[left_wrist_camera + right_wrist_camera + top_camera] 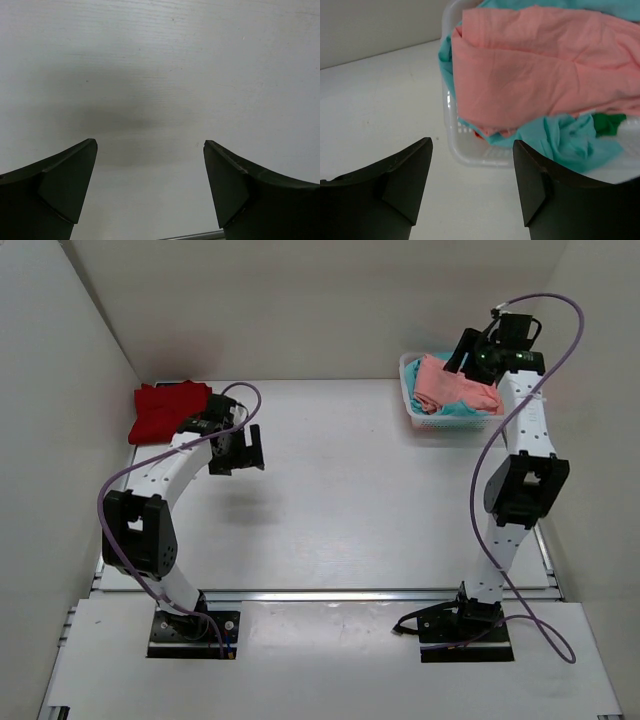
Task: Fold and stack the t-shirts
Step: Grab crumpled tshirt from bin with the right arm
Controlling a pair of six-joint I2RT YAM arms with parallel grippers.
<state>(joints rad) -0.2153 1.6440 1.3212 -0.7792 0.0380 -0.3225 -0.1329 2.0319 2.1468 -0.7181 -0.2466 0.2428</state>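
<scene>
- A red shirt [168,410] lies in a flat, roughly squared heap at the far left corner of the table [350,500], close to the left wall.
- A pink shirt [535,75] lies crumpled on top of the pile in a white lattice basket [410,412] at the far right of the table. It stops short of the basket's near rim.
- A teal shirt [572,142] lies bunched under the pink one, showing at its sides and hanging over the front edge of the basket.
- A small patch of dark green cloth [609,122] shows beside the teal shirt, under the pink one. What it belongs to cannot be told.
- The right gripper [472,185] hangs above the near side of the basket and tilts down toward the pile. Its fingers stand wide apart with nothing between them and do not touch the cloth.
- The left gripper [238,453] hovers over bare table, just to the right of the red shirt and apart from it. Its fingers are spread wide and hold nothing, and its shadow falls on the white surface below.
- Both arms rise from their bases at the near edge of the table, each trailing a purple cable [555,370].
- Plain pale walls [60,360] enclose the table on the left, back and right.
</scene>
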